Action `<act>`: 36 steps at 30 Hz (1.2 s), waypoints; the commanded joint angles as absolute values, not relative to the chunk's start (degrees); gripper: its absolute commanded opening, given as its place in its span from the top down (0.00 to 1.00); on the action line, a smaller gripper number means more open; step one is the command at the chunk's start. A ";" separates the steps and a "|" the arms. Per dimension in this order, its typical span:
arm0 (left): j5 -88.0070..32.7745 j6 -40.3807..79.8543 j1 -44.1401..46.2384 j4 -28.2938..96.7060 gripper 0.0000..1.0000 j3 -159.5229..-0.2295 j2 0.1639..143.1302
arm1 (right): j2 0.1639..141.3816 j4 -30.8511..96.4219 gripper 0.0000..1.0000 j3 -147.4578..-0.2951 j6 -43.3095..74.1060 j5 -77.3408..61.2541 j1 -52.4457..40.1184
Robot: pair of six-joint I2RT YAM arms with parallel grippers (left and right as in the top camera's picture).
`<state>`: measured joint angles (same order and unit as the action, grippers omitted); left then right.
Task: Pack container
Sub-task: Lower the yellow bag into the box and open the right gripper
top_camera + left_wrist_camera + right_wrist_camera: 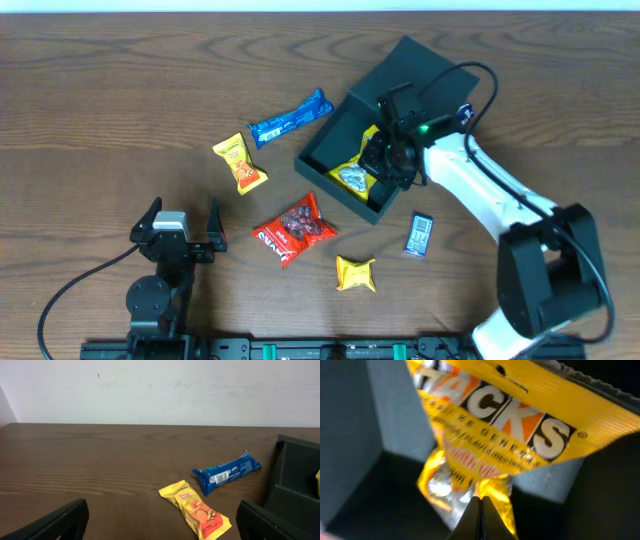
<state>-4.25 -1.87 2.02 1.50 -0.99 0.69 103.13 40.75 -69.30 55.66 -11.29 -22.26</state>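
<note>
Container: dark teal square box, flap lid open; right tool inside, pinching yellow packet; left tool spread.

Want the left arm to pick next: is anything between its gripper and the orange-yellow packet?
Nothing visible: only bare table lies between the open left gripper and the orange-yellow packet. The blue packet lies beyond it; the red packet sits off to the side.

Overhead looks straight down on the tabletop. Left wrist sits low, facing 12 o'clock, sharing the blue snack packet with it. Right wrist is close inside the container.
</note>
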 commanded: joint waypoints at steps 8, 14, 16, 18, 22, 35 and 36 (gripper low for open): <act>-4.91 -1.69 1.89 4.03 0.05 -0.25 0.58 | 103.24 40.25 0.98 -69.32 54.19 -18.06 -23.22; -4.91 -1.72 1.89 4.01 0.05 -0.25 0.58 | 100.33 41.30 0.98 -69.32 54.39 -16.67 -24.95; -4.91 -1.69 1.89 4.03 0.05 -0.25 0.58 | 100.40 38.94 0.98 -69.32 54.37 -16.47 -24.84; -4.91 -1.69 1.89 4.01 0.05 -0.25 0.58 | 100.40 37.36 0.99 -69.32 54.37 -15.44 -24.71; -4.91 -1.69 1.89 4.01 0.05 -0.25 0.58 | 100.40 36.91 0.98 -69.32 54.35 -11.92 -24.40; -4.91 -1.69 1.89 4.03 0.05 -0.25 0.58 | 100.33 39.38 0.99 -68.69 54.35 -8.01 -24.29; -4.91 -1.69 1.89 4.03 0.05 -0.25 0.58 | 100.14 38.59 0.98 -68.71 54.35 -11.33 -24.29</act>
